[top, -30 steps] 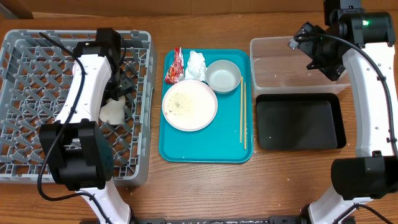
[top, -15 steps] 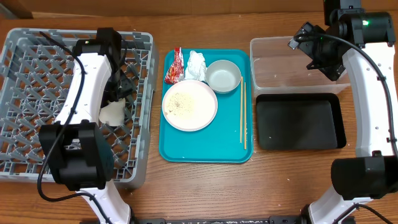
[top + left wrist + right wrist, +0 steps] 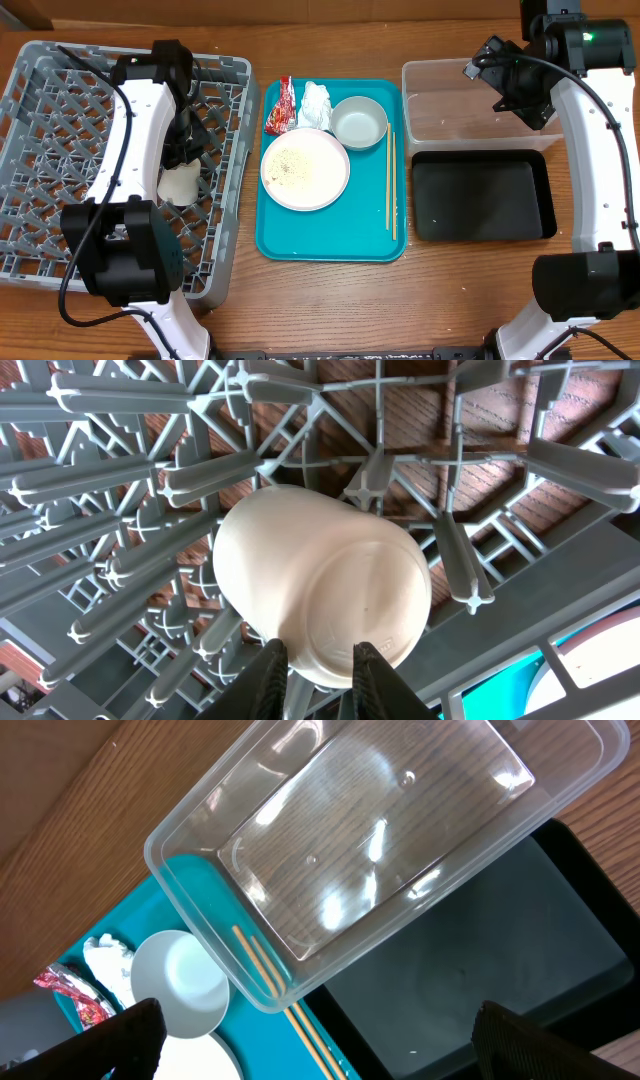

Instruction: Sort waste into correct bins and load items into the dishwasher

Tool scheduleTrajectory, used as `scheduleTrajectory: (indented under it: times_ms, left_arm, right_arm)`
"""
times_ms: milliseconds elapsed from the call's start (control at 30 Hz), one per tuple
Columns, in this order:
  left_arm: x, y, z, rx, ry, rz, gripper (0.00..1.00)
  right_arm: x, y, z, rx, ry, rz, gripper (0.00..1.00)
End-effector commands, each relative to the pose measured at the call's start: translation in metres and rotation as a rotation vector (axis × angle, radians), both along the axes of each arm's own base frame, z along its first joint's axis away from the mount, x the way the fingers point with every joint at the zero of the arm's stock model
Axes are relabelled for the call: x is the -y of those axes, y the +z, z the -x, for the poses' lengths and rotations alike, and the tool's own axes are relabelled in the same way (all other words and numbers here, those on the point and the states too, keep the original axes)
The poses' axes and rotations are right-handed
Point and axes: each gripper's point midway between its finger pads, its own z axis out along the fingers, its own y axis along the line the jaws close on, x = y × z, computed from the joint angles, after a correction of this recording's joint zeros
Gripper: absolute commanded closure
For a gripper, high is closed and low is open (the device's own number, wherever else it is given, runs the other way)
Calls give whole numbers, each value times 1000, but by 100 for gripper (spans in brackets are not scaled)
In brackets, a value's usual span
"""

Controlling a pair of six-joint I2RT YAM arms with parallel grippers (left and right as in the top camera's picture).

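A cream cup [image 3: 182,182] lies upside down on the tines of the grey dishwasher rack [image 3: 60,150]; it fills the left wrist view [image 3: 325,585]. My left gripper [image 3: 186,150] is just behind the cup, with its fingers [image 3: 318,680] slightly apart at the cup's rim and not clamping it. My right gripper [image 3: 510,88] is wide open and empty, high over the clear bin [image 3: 470,100]. The teal tray [image 3: 330,235] holds a white plate [image 3: 305,168], a white bowl [image 3: 359,122], chopsticks [image 3: 391,180], a red wrapper [image 3: 282,105] and a crumpled tissue [image 3: 316,100].
A black bin [image 3: 482,195] lies in front of the clear bin. The right wrist view shows the clear bin [image 3: 380,850], the black bin [image 3: 500,950], the bowl [image 3: 180,985] and the chopsticks [image 3: 300,1020]. The rack's tines stand close around the cup.
My left gripper has risen a little while the cup stays where it lies. The right arm has not moved.
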Motion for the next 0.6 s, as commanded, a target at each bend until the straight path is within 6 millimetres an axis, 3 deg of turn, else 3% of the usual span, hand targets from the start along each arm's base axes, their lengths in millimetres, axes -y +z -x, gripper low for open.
scheduleTrajectory:
  times_ms: [0,167,400,467,567]
  left_arm:
    - [3,6,-6,22,-7,2,75]
    - [3,5,-6,20,-7,2,82]
    - [2,-1,-1,1,-7,0,80]
    - [2,-4,-1,-3,-8,0,71]
    - [2,-10,0,-6,-8,0,76]
  right_arm:
    - [2,8,-2,26,-2,10,0]
    - [2,8,-2,26,-2,10,0]
    - [2,8,-2,26,-2,10,0]
    - [2,8,-2,26,-2,10,0]
    - [2,8,-2,26,-2,10,0]
